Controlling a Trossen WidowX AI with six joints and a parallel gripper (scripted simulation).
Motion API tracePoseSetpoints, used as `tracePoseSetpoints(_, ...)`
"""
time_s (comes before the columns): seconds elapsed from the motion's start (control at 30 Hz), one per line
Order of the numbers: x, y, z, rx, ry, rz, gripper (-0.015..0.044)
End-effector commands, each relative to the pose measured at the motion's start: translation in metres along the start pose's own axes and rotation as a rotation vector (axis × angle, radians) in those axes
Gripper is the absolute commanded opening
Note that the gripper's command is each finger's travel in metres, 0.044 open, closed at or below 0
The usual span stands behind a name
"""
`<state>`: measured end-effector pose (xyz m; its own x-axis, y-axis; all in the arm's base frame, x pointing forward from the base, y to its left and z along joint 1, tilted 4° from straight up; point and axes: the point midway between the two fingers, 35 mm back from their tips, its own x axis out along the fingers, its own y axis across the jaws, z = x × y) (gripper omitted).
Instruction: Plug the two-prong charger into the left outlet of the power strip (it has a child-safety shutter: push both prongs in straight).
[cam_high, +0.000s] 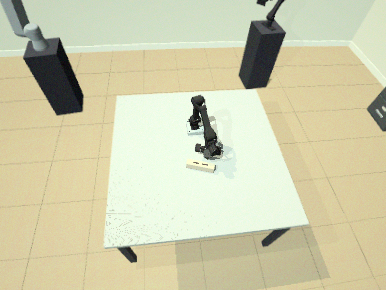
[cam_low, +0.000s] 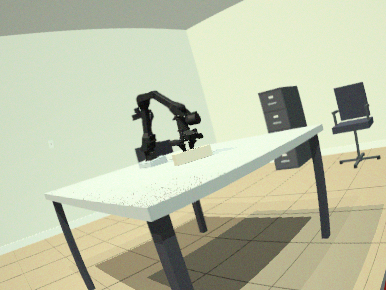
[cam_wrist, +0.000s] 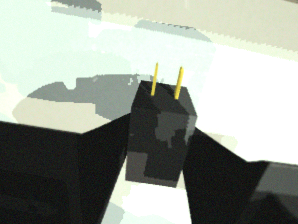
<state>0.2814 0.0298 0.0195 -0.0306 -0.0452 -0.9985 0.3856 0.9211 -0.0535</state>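
Observation:
My gripper (cam_high: 212, 149) (cam_low: 186, 143) (cam_wrist: 157, 123) is shut on the black two-prong charger (cam_wrist: 160, 132). Its two yellow prongs (cam_wrist: 167, 81) point away from the wrist camera, over the white table. The cream power strip (cam_high: 201, 165) (cam_low: 191, 154) lies flat on the table, just in front of the gripper in the top view. Its outlets show as small dark slots on top. The charger hangs a little above the table, close beside the strip and apart from it. The strip's edge shows as a pale band at the top of the wrist view (cam_wrist: 200, 20).
The white table (cam_high: 150, 210) (cam_low: 240, 160) carries the arm's base (cam_high: 194, 128) (cam_low: 150, 152) behind the strip. Two dark pedestals carrying other robot arms stand on the floor behind the table. A filing cabinet (cam_low: 282, 125) and an office chair (cam_low: 352, 120) stand off to the side.

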Motion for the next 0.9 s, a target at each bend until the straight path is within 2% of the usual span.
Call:
tracePoseSetpoints(0.0,0.001,0.0,0.006,0.008,0.006,-0.001,0.0)
tracePoseSetpoints(0.87,0.001,-0.001,0.034,0.047,0.005,0.001,0.0)
